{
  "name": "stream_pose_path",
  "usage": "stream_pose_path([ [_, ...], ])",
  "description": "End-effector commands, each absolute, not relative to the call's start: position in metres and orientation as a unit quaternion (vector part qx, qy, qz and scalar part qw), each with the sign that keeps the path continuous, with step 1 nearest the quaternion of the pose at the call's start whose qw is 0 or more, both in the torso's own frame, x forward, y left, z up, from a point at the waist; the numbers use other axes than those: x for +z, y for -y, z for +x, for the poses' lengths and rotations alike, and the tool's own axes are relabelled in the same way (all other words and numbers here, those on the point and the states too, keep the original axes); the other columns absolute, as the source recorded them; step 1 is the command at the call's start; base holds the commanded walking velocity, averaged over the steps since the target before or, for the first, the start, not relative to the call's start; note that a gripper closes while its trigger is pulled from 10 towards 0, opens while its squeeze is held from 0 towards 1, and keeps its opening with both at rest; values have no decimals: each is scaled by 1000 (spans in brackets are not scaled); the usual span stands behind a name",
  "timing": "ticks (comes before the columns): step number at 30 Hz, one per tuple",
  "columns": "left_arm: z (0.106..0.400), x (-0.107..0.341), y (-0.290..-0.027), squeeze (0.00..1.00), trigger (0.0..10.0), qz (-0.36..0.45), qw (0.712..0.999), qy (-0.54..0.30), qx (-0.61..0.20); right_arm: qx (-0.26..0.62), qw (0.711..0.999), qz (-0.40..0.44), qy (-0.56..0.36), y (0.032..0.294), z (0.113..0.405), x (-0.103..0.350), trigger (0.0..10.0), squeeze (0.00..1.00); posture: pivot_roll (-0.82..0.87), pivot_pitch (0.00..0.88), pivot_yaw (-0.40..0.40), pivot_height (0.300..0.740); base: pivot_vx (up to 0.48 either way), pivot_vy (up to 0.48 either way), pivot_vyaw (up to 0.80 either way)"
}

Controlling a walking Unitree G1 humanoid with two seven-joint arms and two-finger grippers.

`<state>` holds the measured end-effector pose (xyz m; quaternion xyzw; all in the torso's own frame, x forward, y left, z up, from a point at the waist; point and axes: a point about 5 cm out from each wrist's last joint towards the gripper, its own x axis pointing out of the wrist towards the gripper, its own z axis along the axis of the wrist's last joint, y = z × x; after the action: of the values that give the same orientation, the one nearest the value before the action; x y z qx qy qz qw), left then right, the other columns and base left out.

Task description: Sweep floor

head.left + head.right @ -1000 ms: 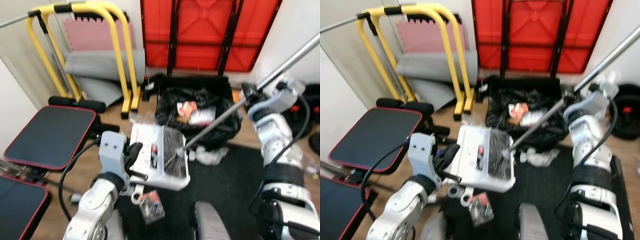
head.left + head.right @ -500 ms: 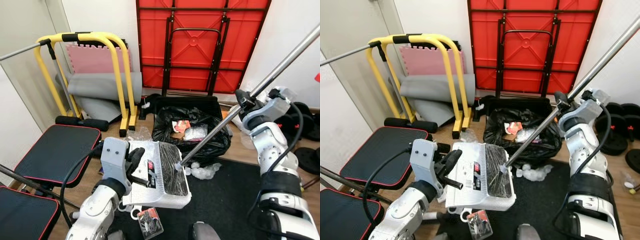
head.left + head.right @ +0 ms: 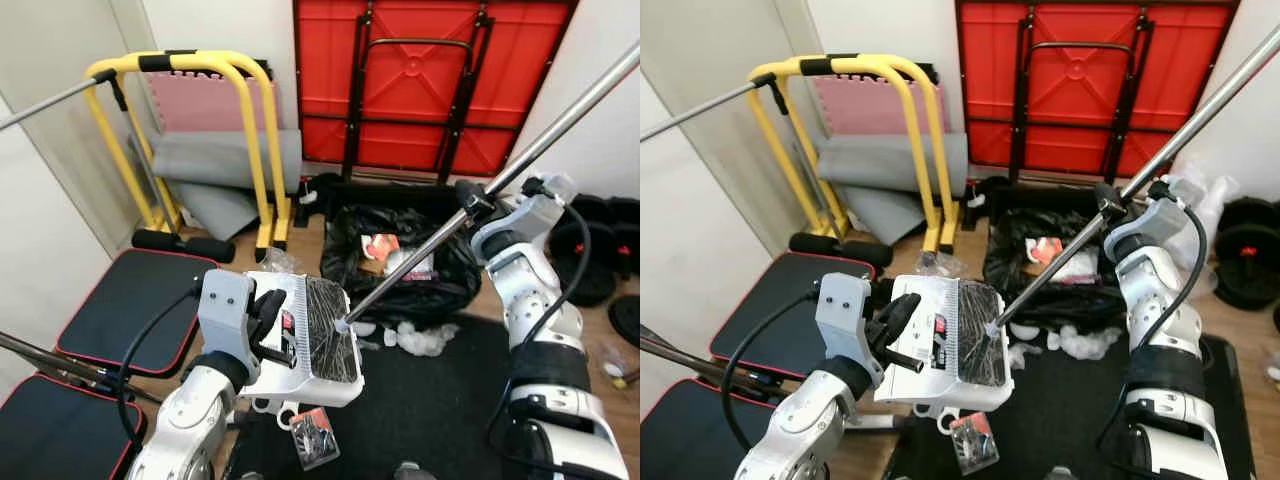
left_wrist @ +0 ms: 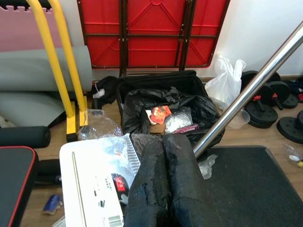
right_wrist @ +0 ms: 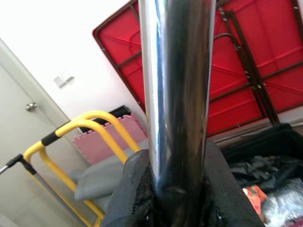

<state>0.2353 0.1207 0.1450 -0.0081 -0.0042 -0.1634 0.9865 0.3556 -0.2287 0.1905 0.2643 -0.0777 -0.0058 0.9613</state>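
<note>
My left tool (image 3: 268, 318) is closed on nothing above the white dustpan (image 3: 305, 335), which rests on the floor in front of me with its pan facing up; in the left wrist view my two black fingers (image 4: 163, 184) are pressed together over the dustpan's near edge. My right tool (image 3: 468, 200) is closed around the long silver broom handle (image 3: 540, 140), which slants from the upper right down to the black bristles (image 3: 330, 330) resting in the dustpan. In the right wrist view the fingers (image 5: 137, 189) wrap the metal pole on both sides.

Compared with a second ago, my head has lifted: more of the red folded table (image 3: 430, 80) against the wall shows, and the dustpan, broom and black trash bag (image 3: 400, 260) sit lower in the picture. The earlier blur has gone. Both tools look unchanged, and the bristles still lie in the dustpan as before.

The trash bag stands open just beyond the dustpan, with scraps of packaging inside. A crumpled wrapper (image 3: 312, 437) lies on the black mat (image 3: 440, 410) below the dustpan, and some clear plastic (image 3: 420, 340) lies at the mat's far edge beside the bag. The yellow frame (image 3: 190, 130) and the black padded bench (image 3: 130, 300) stand at my left.
</note>
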Motion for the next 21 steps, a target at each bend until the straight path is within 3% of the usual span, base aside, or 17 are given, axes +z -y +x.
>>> stream_pose_path([
  [1,234,143,-121,0,10000,-2,985,3,-172,4,956,277,99,227,354,200,10000,0,-95,0,-47,735,0,0,0],
  [10,234,146,-126,0,10000,1,987,18,-159,32,957,277,78,206,350,189,10000,0,-95,0,-49,740,0,0,0],
  [21,234,147,-130,0,10000,2,989,28,-143,42,960,272,57,198,344,176,10000,0,-93,0,-49,740,0,0,0],
])
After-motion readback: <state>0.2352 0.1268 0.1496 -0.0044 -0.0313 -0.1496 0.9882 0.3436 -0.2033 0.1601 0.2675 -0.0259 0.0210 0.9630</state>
